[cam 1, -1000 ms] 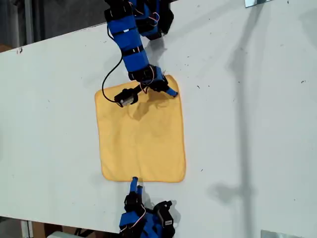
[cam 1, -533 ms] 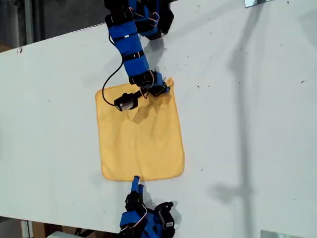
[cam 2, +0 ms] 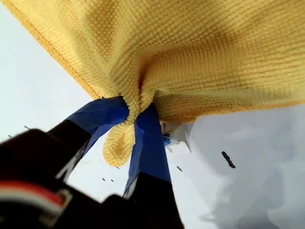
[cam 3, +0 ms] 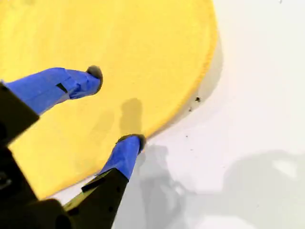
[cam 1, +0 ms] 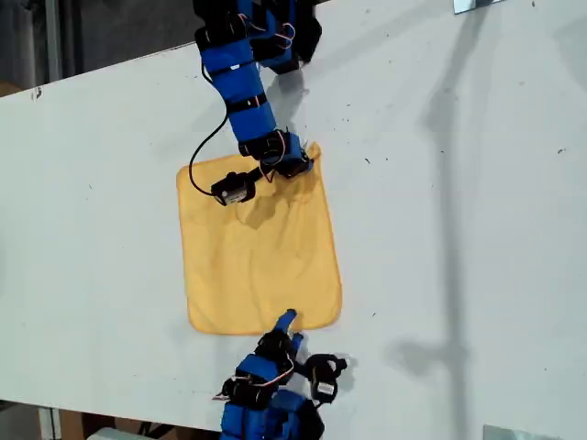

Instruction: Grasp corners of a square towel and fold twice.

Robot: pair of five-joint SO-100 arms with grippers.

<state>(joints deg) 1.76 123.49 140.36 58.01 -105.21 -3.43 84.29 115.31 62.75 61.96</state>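
Towel [cam 1: 260,252] lies flat on the white bench [cam 1: 459,229], mid-scene in the exterior view, w/ one far corner [cam 2: 119,143] pulled up off the surface. My first tool [cam 2: 133,121] is clamped on that corner: in the first wrist view the cloth bunches betw. the two blue fingers [cam 2: 147,138] and a small lobe of hem pokes out behind them. Grip sits right at the corner, prob. so the edge can be carried over w/o dragging the rest; the fabric hangs in a tent from the pinch, rest of the sheet flat.

My second tool [cam 3: 116,107] is at the near edge, close to the near corner [cam 1: 332,316] on the exterior view's right. Its fingers are apart and hold nothing. One tip [cam 3: 90,76] is over the cloth, the other [cam 3: 131,143] about on the hem; can't tell if either touches. Looks lined up to straddle the edge, but it's a bit inboard of the rounded corner [cam 3: 209,28] itself. Judging by this: first fold not begun, only one corner secured.
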